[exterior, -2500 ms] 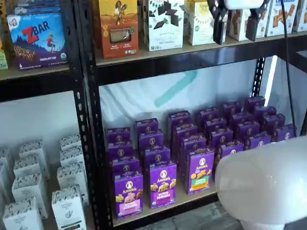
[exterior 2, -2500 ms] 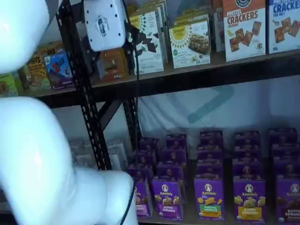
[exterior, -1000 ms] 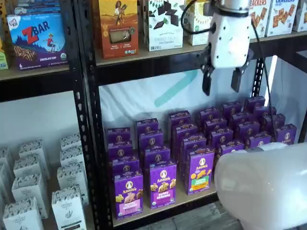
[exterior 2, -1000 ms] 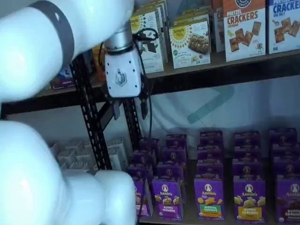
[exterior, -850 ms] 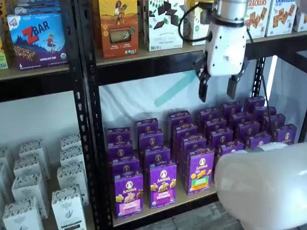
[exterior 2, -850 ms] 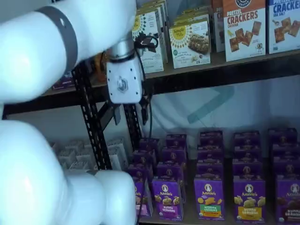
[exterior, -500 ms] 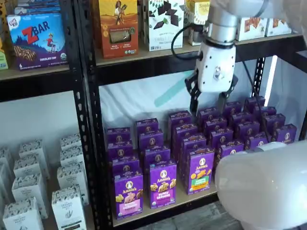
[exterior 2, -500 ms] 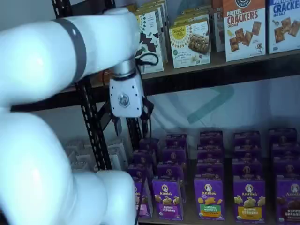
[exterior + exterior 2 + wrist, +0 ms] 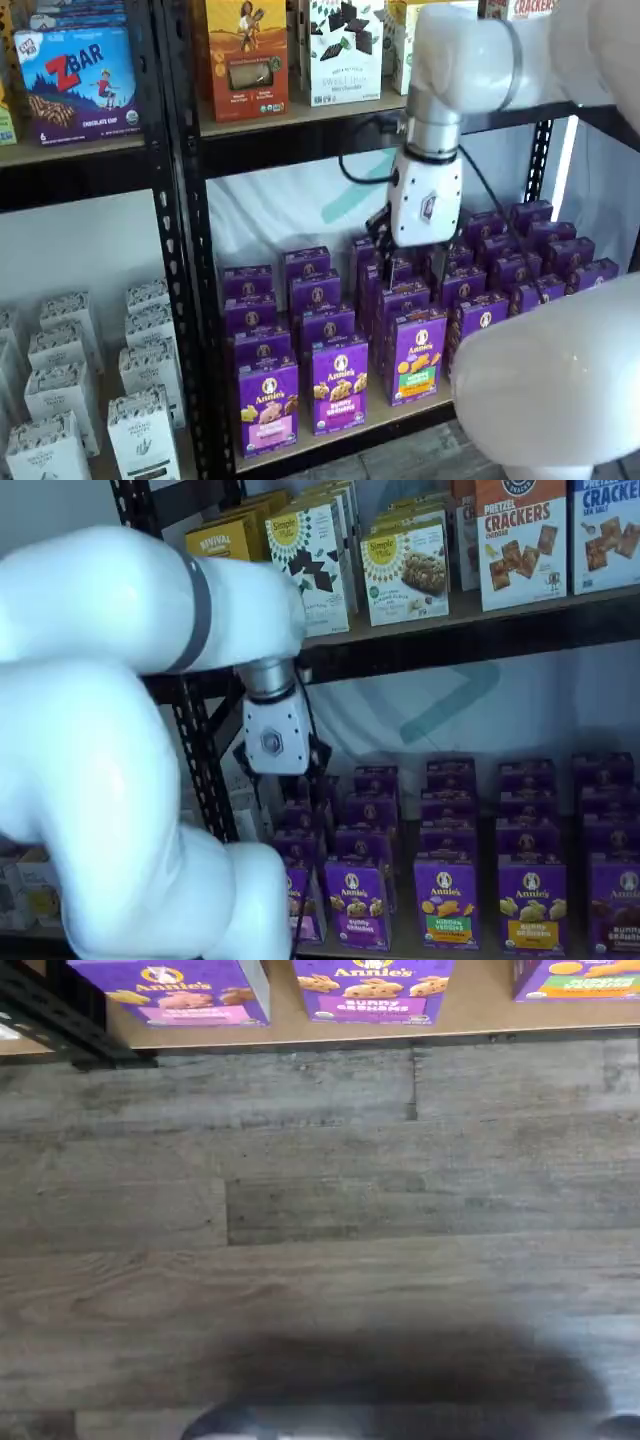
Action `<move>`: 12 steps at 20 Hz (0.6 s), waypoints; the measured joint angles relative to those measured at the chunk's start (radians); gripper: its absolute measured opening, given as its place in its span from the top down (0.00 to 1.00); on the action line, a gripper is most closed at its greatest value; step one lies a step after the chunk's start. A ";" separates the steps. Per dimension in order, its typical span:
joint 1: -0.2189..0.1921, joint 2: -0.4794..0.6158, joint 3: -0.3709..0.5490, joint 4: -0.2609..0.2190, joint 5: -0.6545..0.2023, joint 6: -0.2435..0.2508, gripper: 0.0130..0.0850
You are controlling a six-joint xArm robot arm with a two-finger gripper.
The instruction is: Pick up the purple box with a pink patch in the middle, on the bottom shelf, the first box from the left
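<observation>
The purple box with the pink panel (image 9: 268, 405) stands upright at the front left of the bottom shelf (image 9: 385, 420). It also shows in the wrist view (image 9: 170, 985) at the edge of the tan shelf board (image 9: 480, 1008). In a shelf view (image 9: 303, 905) the arm half hides it. My gripper (image 9: 415, 272) hangs in front of the middle rows of purple boxes, above and to the right of that box. Its black fingers stand apart and hold nothing, dim against the boxes. It also shows in a shelf view (image 9: 283, 788).
A lilac-panel box (image 9: 340, 385) and a green-panel box (image 9: 418, 355) stand right of the pink one. A black perforated upright (image 9: 185, 250) borders the bay, with white cartons (image 9: 60, 390) beyond. My arm's white link (image 9: 550, 390) fills the foreground. Grey wood floor (image 9: 320, 1240) lies below.
The gripper has come down from the upper shelf's level and moved left, from above the purple boxes to in front of their middle rows. The boxes have not moved.
</observation>
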 joint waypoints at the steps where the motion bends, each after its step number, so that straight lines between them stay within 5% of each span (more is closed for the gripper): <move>1: 0.007 0.015 0.016 0.001 -0.035 0.004 0.00; 12: 0.066 0.259 0.110 0.032 -0.369 0.022 0.00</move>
